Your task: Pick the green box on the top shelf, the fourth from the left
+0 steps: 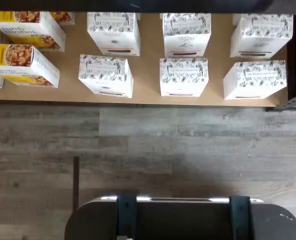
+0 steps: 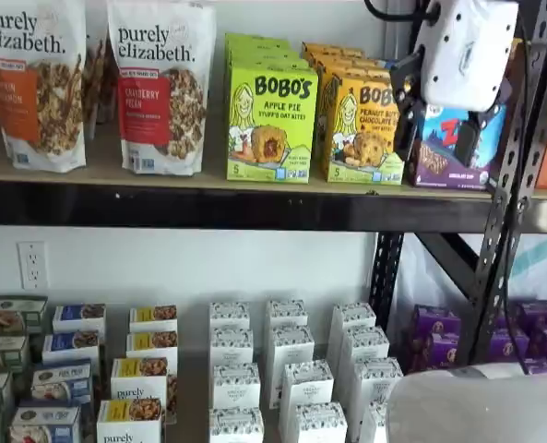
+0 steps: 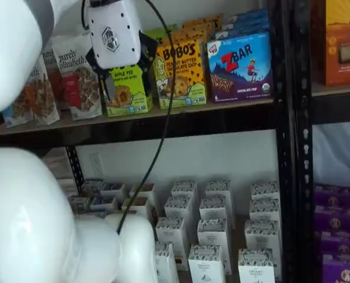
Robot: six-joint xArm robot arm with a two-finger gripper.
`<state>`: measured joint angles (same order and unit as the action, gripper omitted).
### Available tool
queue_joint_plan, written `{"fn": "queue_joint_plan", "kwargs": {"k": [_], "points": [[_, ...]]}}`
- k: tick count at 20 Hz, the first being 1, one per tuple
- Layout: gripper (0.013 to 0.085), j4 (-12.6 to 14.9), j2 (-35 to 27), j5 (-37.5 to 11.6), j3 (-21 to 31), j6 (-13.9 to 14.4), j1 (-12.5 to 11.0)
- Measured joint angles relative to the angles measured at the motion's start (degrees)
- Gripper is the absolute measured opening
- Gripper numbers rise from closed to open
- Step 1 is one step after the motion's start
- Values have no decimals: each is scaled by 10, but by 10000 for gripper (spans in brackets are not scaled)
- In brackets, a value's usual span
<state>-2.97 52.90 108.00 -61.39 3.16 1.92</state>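
Gripper [image 2: 436, 123] up at top shelf [image 2: 255, 205] height, in both shelf views: white body, black fingers [image 2: 404, 129] spread wide with a clear gap, nothing between them, touching no box. Green box [image 2: 270, 123] stands upright on the top shelf, between the purely elizabeth bag [image 2: 160, 85] and the yellow-orange Bobo's box [image 2: 363, 129]. Wrist view: lower-shelf white cartons [image 1: 183, 77] and yellow-and-white boxes.

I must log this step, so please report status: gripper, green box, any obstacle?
Gripper open, holding nothing. Green box upright on the top shelf, untouched. Yellow-orange Bobo's box stands close beside it.
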Motion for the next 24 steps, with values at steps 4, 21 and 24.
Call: {"fn": "queue_joint_plan", "kwargs": {"k": [4,21,24], "points": [[850,-4,-5,-3,-1,16,15],[850,1,-66,-60,-28,79,83],[850,18,-88,-58,-44,100,108]]}}
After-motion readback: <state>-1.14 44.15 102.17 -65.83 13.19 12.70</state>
